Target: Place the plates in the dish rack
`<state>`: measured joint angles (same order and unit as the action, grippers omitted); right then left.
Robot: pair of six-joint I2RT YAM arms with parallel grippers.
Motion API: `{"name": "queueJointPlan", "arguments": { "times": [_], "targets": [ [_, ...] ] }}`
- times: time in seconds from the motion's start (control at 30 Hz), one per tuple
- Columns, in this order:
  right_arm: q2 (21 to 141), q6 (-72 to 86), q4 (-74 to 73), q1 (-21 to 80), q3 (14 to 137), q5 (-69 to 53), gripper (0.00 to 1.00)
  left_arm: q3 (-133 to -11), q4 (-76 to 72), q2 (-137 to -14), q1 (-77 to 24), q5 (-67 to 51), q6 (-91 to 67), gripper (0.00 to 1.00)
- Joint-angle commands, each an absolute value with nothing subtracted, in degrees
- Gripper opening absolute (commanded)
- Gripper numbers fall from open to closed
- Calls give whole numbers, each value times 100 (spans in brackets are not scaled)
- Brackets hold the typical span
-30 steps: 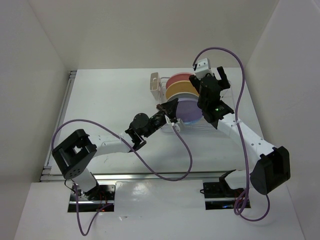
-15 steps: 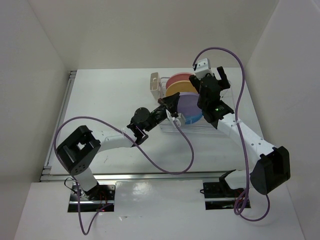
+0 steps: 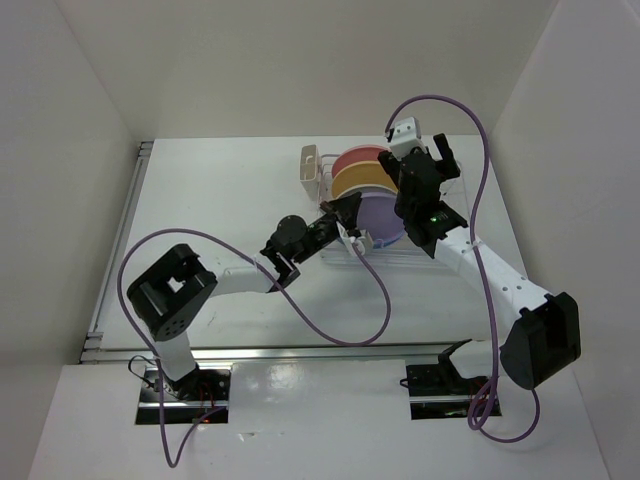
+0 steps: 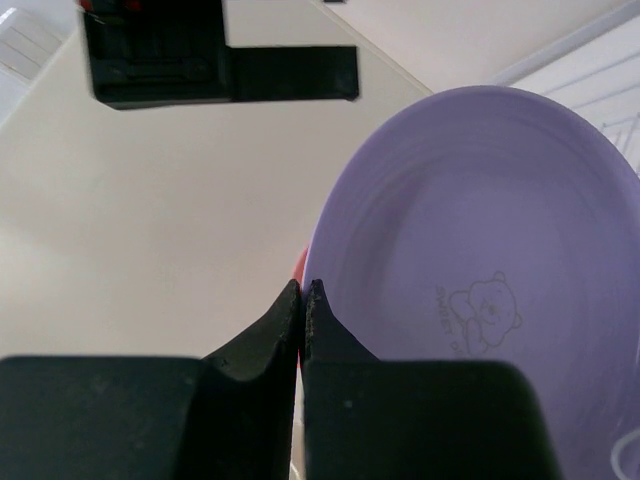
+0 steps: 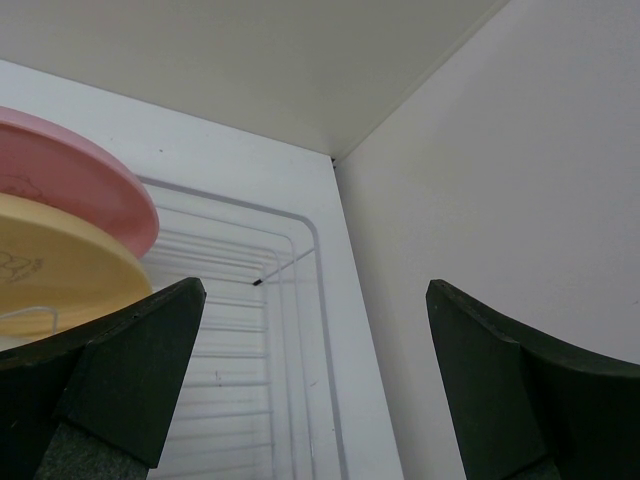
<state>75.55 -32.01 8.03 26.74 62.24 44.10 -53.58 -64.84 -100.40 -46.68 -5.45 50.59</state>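
The right arm [image 3: 420,195] hides the right rims of the round lavender plastic plate [image 3: 378,215] and round blue plastic plate [image 3: 388,240]; the thin silver wire rack [image 3: 395,257] is too faint to trace.

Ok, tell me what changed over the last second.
The left arm stretched further toward the dish rack, elbow and shoulder shifting forward and right; the left pincer is shut on the rim of the lavender plate. The right pincer stayed open over the rack, and the pink plate and orange-yellow plate stayed put.
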Motion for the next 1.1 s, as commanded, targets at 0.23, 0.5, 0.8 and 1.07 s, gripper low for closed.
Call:
{"name": "queueJointPlan", "arguments": {
  "times": [0.23, 0.5, 0.8, 1.07],
  "targets": [
    [7436, -3164, 932, 2707, 6153, 4403, 100, -5159, -6680, -10362, -4623, -255, 4729, 23],
    [7436, -3164, 932, 2707, 6100, 4351, 100, -5422, -6232, -10310, -4623, -62, 4526, 41],
    [7541, -3050, 879, 2707, 6205, 4298, 100, -5361, -6363, -9941, -4623, 237, 4359, 66],
    [7541, -2997, 826, 2707, 6153, 4184, 100, -5520, -6766, -9651, -4623, 1036, 4465, 77]
  ]
}}
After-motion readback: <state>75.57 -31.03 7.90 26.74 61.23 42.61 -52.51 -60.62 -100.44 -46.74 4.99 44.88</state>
